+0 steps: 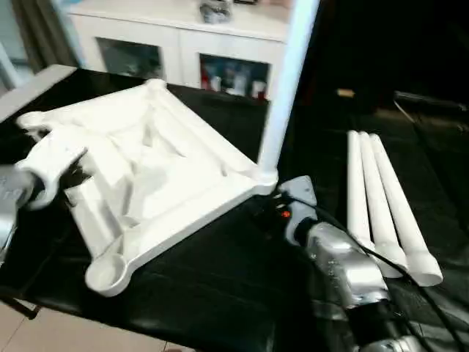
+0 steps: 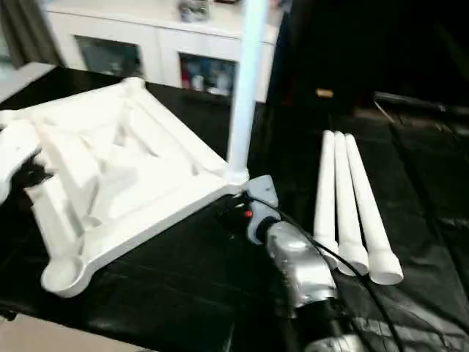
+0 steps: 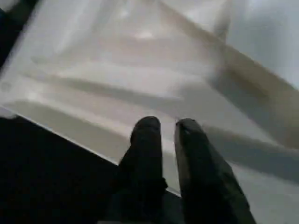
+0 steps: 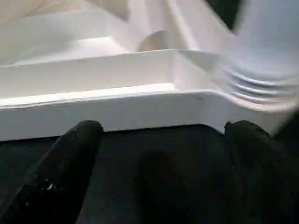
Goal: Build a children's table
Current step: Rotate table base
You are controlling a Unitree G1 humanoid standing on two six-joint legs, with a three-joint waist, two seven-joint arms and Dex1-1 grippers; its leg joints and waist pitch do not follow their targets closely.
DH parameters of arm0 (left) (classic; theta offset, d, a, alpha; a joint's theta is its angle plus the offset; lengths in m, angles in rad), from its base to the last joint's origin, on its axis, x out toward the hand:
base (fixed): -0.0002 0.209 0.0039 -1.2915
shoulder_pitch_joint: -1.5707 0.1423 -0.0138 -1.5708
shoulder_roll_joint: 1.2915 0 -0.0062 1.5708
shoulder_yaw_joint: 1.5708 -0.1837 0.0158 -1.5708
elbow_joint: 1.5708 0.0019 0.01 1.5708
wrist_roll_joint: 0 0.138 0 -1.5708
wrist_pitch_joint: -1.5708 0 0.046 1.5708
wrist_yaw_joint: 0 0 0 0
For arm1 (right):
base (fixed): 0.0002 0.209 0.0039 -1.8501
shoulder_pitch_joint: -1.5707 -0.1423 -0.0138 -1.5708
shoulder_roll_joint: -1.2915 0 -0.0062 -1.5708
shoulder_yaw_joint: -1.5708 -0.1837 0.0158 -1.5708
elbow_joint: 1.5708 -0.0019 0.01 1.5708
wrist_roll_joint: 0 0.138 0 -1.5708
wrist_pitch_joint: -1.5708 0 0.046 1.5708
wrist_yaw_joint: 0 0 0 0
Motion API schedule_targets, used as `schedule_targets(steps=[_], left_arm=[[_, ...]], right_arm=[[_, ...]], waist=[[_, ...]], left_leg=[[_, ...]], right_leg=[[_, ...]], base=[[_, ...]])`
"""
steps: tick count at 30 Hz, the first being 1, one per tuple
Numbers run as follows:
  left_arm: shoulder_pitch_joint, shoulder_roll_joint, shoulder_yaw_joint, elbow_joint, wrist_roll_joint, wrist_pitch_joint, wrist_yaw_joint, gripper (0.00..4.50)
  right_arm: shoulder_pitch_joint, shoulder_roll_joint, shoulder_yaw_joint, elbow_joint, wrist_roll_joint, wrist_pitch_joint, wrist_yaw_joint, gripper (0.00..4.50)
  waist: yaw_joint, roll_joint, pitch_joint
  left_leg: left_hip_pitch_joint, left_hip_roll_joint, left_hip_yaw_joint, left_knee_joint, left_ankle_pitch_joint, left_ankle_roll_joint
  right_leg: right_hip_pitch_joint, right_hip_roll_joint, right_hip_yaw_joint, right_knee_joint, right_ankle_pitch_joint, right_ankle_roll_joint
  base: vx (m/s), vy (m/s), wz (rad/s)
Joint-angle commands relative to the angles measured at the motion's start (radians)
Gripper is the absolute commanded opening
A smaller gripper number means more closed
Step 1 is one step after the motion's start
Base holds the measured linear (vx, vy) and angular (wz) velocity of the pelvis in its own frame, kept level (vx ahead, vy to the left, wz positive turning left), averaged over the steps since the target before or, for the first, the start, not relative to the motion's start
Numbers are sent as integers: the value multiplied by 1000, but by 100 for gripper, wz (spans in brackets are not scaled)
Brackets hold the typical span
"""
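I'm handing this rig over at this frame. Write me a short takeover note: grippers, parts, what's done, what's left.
Left gripper: fingers nearly together, moving above the table top's edge.
Right gripper: open, just short of the corner where one leg stands upright in its socket.
Table top lies ribbed side up on the black work surface.
Done: one leg fitted.
Left: three loose legs, side by side to the robot's right, for the empty sockets.

I see a white tabletop [image 1: 154, 172] and white legs [image 1: 385, 209] on a black work surface [image 1: 220, 286]; my gripper fingers [image 3: 147, 140] are black, forearm [image 1: 348, 268] silver.
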Motion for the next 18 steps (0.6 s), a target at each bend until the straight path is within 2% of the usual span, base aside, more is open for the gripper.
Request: schedule_targets(steps=[1, 2, 4, 6, 7, 8, 10, 13, 14, 16, 18], left_arm=[[0, -10, -27, 9, 9, -7, -11, 51], [-7, -31, -40, 26, 11, -18, 1, 29], [-14, -41, -60, 37, 14, -9, -7, 21], [-6, -24, -107, 47, 34, 8, -24, 5], [-4, -20, -116, 49, 40, 9, -28, 5], [9, -4, -144, 45, 58, 23, -53, 5], [25, 10, -167, 16, 55, 59, -95, 5], [48, 33, -208, -36, 39, 89, -170, 5], [59, 38, -224, -67, 21, 102, -207, 5], [60, 32, -233, -88, 0, 113, -233, 5], [58, 16, -241, -123, -39, 122, -264, 5]], right_arm=[[-19, -12, -5, 26, -16, -8, 0, 450], [-36, -10, -6, 50, -11, -10, -6, 450], [-49, -9, -6, 68, -11, -16, -11, 450], [-71, -2, -4, 99, -17, -23, -20, 450], [-74, -1, -4, 105, -18, -25, -21, 450], [-94, 9, -7, 141, -29, -36, -30, 450], [-115, 20, -8, 183, -37, -48, -39, 450], [-148, 35, -3, 252, -42, -69, -53, 450], [-164, 44, -3, 284, -43, -78, -61, 450], [-179, 50, -7, 315, -45, -80, -76, 450], [-201, 53, -7, 356, -52, -93, -93, 450]], waist=[[-4, 28, -51], [-4, 28, -52], [-4, 26, -57], [-6, 30, -60], [-7, 29, -61], [-10, 31, -59], [-14, 29, -54], [-18, 28, -52], [-19, 31, -52], [-21, 29, -51], [-21, 32, -49]], left_leg=[[12, 36, -17, -86, -271, -22], [10, 35, -17, -86, -265, -24], [6, 34, -17, -84, -236, -23], [3, 33, -16, -82, -199, -22], [2, 33, -16, -81, -196, -22], [2, 31, -16, -81, -204, -23], [-2, 29, -16, -81, -226, -23], [3, 31, -16, -80, -240, -22], [3, 32, -18, -81, -245, -21], [7, 31, -16, -80, -251, -21], [8, 31, -17, -81, -266, -23]], right_leg=[[43, -88, 77, -78, -388, -91], [45, -87, 78, -75, -372, -94], [50, -88, 79, -68, -330, -106], [52, -86, 81, -58, -266, -126], [52, -86, 81, -57, -256, -131], [51, -85, 80, -57, -260, -135], [55, -89, 82, -62, -312, -131], [50, -90, 83, -68, -367, -129], [50, -91, 83, -67, -380, -130], [47, -88, 83, -69, -389, -129], [46, -88, 82, -71, -405, -124]], base=[[0, 0, 0], [0, 0, 0], [0, 0, 0], [0, 0, 0], [0, 0, 0], [0, 0, 0], [0, 0, 0], [0, 0, 0], [0, 0, 0], [0, 0, 0], [0, 0, 0]])
